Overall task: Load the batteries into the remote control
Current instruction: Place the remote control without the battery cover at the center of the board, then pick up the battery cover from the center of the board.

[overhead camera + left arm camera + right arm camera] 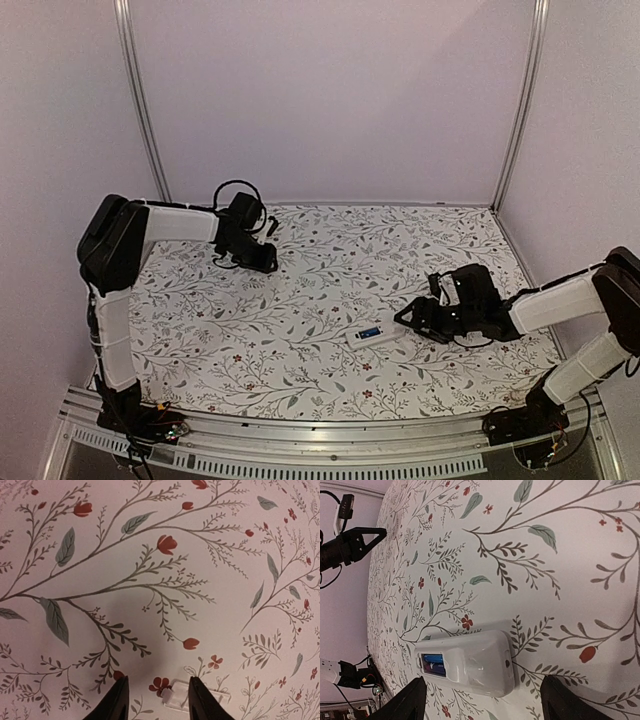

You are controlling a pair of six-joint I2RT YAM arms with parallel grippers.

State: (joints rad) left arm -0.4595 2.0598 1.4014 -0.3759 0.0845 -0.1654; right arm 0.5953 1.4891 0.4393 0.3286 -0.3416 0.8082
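The white remote control (372, 335) lies back-up on the flowered table, right of centre. In the right wrist view the remote control (475, 662) has its battery bay open at its left end, with the bright blue battery (432, 658) in it and a dark battery (434, 670) beside it. My right gripper (482, 682) is open, its fingers apart on either side of the remote and not touching it; it also shows in the top view (408, 317). My left gripper (268, 262) is far off at the back left, open and empty in its wrist view (157, 697).
A small clear plastic piece (197, 694) lies flat on the table by the left gripper's right finger. Pale walls with metal posts (140, 100) enclose the back and sides. A metal rail (330, 445) runs along the near edge.
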